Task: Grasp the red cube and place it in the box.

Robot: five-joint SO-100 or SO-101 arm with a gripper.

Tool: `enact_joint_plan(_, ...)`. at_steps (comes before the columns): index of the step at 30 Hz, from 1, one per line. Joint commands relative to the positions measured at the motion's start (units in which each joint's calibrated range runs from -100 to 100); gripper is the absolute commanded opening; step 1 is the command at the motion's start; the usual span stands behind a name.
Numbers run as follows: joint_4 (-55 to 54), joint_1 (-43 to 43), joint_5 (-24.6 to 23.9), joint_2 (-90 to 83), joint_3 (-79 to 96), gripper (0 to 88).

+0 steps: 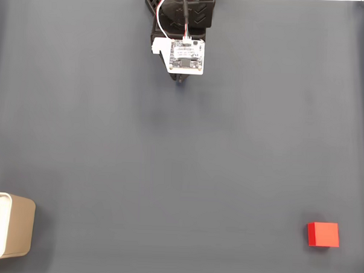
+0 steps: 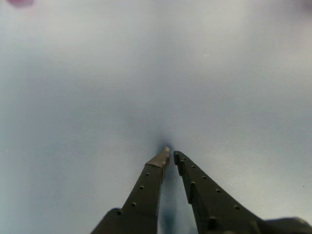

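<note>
1. My pincer (image 2: 170, 155) is closed, with the two tips nearly touching, and it holds nothing. In the wrist view I see the plain grey cloth (image 2: 146, 73) under it and a bit of the red cube at the top left corner.
2. In the fixed view my arm (image 1: 182, 27) is at the top edge, in the middle, folded close to its base.
3. The red cube (image 1: 323, 234) lies on the cloth in the lower right corner of the fixed view, well apart from my pincer. Nothing touches it.
4. The box (image 1: 21, 226) stands at the lower left edge of that view, partly cut off by the frame, and I see no cube in the part that shows. It is far from the cube, on the opposite side.
5. So I judge that no step of the task is done yet. What is left is everything: reach to the cube, open, grasp it, carry it across to the box, and release it inside.
</note>
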Motion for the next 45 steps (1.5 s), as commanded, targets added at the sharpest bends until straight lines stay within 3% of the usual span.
enact_joint_plan(1,-1.9,0.2,-0.5,0.2,0.5,0.0)
enact_joint_plan(27,-24.7,1.2,-0.3,1.2,-2.5,0.0)
enact_joint_plan(45,-35.0,1.1,-1.0,21.5,-22.9,0.0)
